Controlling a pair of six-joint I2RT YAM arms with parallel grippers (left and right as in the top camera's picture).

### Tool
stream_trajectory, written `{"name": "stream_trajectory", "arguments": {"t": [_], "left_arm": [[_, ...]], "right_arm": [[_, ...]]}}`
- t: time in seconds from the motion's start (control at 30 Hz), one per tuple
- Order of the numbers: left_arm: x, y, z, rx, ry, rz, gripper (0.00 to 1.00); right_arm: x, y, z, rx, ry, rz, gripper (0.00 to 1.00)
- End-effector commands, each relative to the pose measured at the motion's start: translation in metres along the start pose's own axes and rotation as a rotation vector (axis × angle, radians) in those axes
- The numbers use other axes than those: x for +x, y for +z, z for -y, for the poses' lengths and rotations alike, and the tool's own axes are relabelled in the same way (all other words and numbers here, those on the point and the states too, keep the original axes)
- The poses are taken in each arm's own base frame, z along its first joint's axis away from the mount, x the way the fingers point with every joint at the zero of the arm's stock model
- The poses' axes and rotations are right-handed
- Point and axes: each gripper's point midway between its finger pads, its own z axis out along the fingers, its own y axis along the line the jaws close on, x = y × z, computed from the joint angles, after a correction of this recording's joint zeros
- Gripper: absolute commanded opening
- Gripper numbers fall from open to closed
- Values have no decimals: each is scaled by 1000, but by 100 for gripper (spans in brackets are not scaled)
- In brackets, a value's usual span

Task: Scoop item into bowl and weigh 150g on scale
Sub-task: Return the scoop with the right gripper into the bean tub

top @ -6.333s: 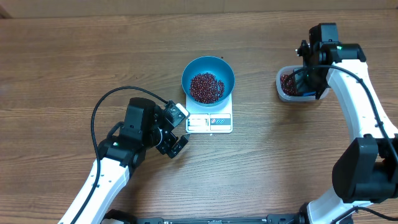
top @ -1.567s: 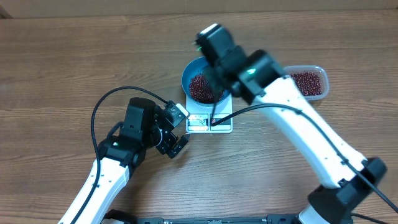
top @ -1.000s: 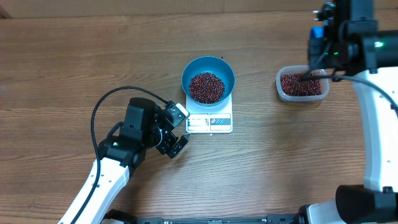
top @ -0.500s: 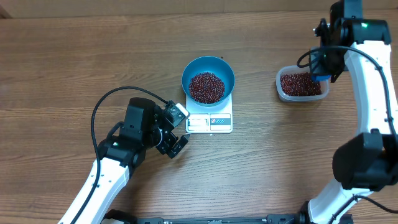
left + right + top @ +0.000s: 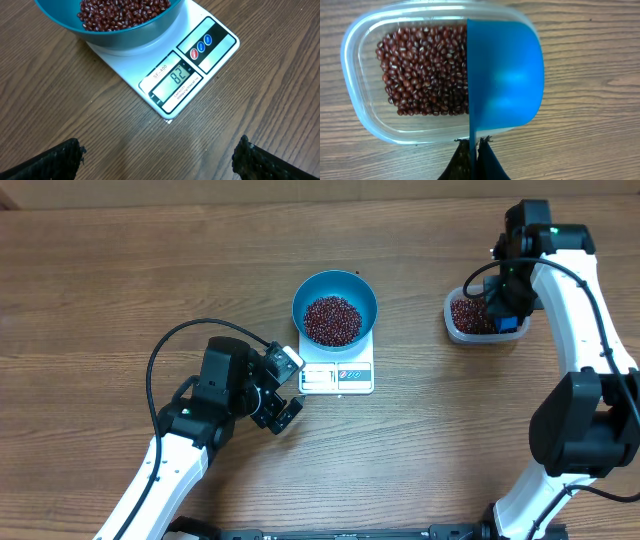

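Note:
The blue bowl [image 5: 310, 293] stands on the white scale [image 5: 337, 377] and holds a heap of red-brown beans [image 5: 332, 319]. In the left wrist view the bowl [image 5: 130, 39] and its beans [image 5: 122, 10] sit above the scale [image 5: 200, 65], whose display reads 82. My left gripper [image 5: 283, 412] [image 5: 160, 156] hovers open over bare wood beside the scale, holding nothing. My right gripper [image 5: 505, 302] [image 5: 473, 147] is shut on the thin handle of a blue scoop [image 5: 505, 80] [image 5: 511, 324]. The scoop is turned on edge over the right end of a tub of beans [image 5: 425, 70].
The clear plastic tub [image 5: 452, 328] [image 5: 349, 70] sits at the right, well apart from the scale. A black cable [image 5: 160, 355] loops beside my left arm. Bare wooden table [image 5: 430, 440] lies between scale and tub.
My right arm has swung down and slightly left, bringing the scoop over the tub's right end. The left arm, bowl and scale have not moved.

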Motion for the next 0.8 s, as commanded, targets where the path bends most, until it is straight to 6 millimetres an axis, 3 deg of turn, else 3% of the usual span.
{"name": "stream_trajectory", "arguments": {"t": [0.0,0.3,0.47,0.77], "left_arm": [[4,2,0,4,12,-11,100],[4,2,0,4,12,-11,100],[4,2,0,4,12,-11,99],[4,2,0,4,12,-11,100]], "right_arm": [[7,12,-2,45,-3,-27,4],[13,12,-31,8,-72,-42,4],[17,10,-55,-106,-151,-52,4],[18,7,-72,-242,-165,-49,4]]}}
